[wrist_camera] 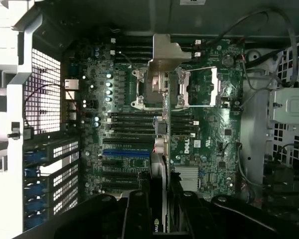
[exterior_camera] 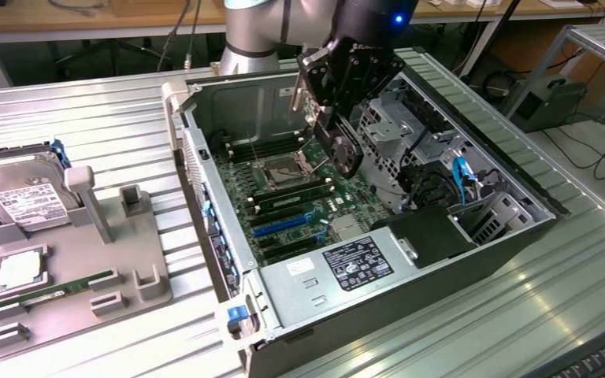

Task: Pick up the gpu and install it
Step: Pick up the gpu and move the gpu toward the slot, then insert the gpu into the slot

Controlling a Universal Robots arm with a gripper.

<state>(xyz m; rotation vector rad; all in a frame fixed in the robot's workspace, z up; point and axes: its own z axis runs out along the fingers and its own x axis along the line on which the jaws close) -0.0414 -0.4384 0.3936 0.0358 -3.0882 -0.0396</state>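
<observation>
Exterior view | gripper (exterior_camera: 330, 118) clamped on gpu (exterior_camera: 343, 154) | gpu over motherboard (exterior_camera: 281, 206) inside open case (exterior_camera: 229, 102)

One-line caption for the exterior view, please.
The tool holds the gpu edge-on above the motherboard inside the open computer case.

An open computer case (exterior_camera: 234, 106) lies on its side on the ribbed metal worktop (exterior_camera: 103, 118), taking up the middle of the frame. Its green motherboard (exterior_camera: 281, 201) faces up, with the CPU socket (exterior_camera: 281, 172) near the centre and blue expansion slots (exterior_camera: 281, 225) just below. A labelled power supply (exterior_camera: 355, 264) sits lower down. At the left, a grey fixture (exterior_camera: 113, 236) carries a silver hard drive (exterior_camera: 24, 197) and a green memory stick (exterior_camera: 56, 287).
</observation>
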